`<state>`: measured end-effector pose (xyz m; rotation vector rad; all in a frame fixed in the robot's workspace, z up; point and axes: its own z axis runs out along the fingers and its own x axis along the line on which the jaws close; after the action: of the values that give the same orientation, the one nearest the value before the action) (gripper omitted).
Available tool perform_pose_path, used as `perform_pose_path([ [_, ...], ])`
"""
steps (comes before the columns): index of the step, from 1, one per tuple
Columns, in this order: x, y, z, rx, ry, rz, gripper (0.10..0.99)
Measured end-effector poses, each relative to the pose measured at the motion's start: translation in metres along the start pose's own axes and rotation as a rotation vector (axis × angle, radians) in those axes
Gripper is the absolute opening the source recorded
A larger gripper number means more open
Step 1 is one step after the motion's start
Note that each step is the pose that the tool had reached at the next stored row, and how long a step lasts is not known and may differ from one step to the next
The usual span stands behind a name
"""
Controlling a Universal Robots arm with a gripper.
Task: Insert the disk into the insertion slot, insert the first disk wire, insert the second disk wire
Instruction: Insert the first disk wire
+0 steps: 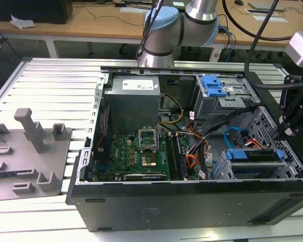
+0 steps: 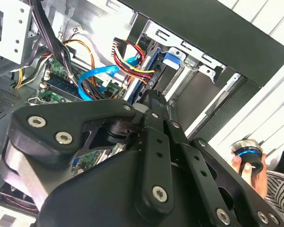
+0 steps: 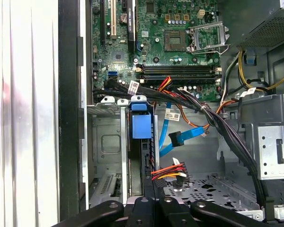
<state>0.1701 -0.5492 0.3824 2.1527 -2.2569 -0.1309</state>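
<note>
Closest to me is the black side wall (image 1: 192, 201) of the open computer case. Just behind it sits the disk (image 1: 256, 156), lying in its blue carrier inside the insertion slot (image 1: 266, 126), a bay of grey perforated metal. In the first wrist view the carrier's blue tab (image 3: 142, 126) stands at the mouth of that bay.

The gripper (image 2: 152, 97) hangs right over the disk's rear edge with its fingers pressed together. I see nothing pinched between them. The orange-yellow-black wire bundle (image 3: 169, 171) ends at that same edge, just beside the gripper's tips. I cannot tell whether they touch, nor whether the plug is fully home.

A little beyond the disk, the second disk wire (image 3: 188, 134) loops through the open space. Its small dark plug (image 3: 174, 138) hangs loose, clear of the disk.

Farther from the disk, toward the exterior view's left, lies the green motherboard (image 1: 131, 151). Behind the disk stands another grey cage bearing a blue latch (image 1: 213, 85), and the grey power supply (image 1: 131, 101) is next to that.

Beyond everything, the arm (image 1: 166, 30) rises in front of a wooden desk (image 1: 91, 20).

Outside the case, on the near side of the disk, a person's hand (image 2: 248, 165) holds a small round blue-ringed object (image 2: 246, 152).
</note>
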Motion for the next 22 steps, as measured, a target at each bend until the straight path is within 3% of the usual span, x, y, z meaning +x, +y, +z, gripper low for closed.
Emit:
perform_pose_path([
  [7, 0.0, 0.0001, -0.0001, 0.0, 0.0, 0.0, 0.106],
  [16, 0.0012, 0.0184, 0.0076, 0.0, 0.0, 0.0, 0.106],
  [22, 0.002, 0.0236, 0.0107, 0.0, 0.0, 0.0, 0.106],
])
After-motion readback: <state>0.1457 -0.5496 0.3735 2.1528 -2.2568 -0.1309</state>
